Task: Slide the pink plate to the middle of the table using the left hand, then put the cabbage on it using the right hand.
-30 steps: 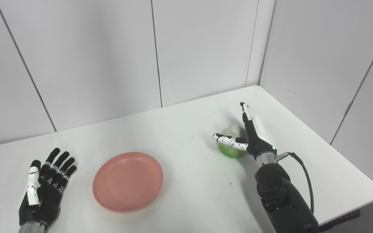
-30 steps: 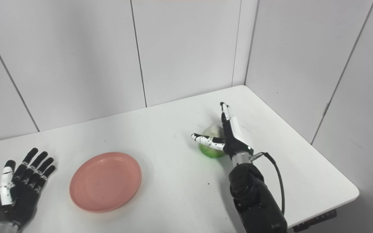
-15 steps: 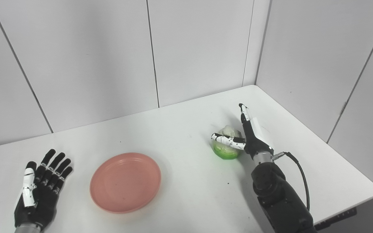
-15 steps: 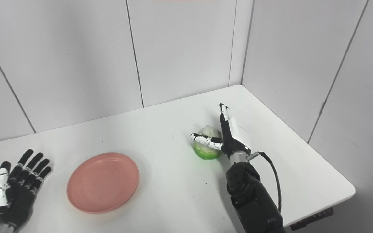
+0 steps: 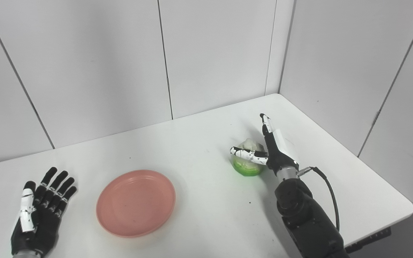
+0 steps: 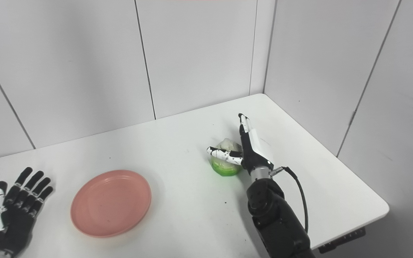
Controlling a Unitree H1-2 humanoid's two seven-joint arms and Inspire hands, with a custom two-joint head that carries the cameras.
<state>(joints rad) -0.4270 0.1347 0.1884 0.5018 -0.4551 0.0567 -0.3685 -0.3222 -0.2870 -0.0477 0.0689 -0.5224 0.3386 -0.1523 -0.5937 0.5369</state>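
Meanwhile, little real change on the bench [image 5: 199, 143] beyond a leftward drift of the whole picture over the last second, so a camera shift rather than moving things. Right robot hand [image 5: 271, 152] set against the cabbage [image 5: 246, 165] right of centre, thumb laid across its front, fingers [image 5: 266, 123] straight up and not wrapped round: open, cupping rather than gripping. Compared with a second ago, cabbage more exposed above the thumb, pale top now showing; possibly nudged, hard to say. Left robot hand [image 5: 38, 213] flat at lower left, fingers spread, holding nothing, well apart from the pink plate [image 5: 136, 202]. Plate lower centre-left, seemingly already slid into place. Likely next: closing the fingers round the cabbage before any lift.
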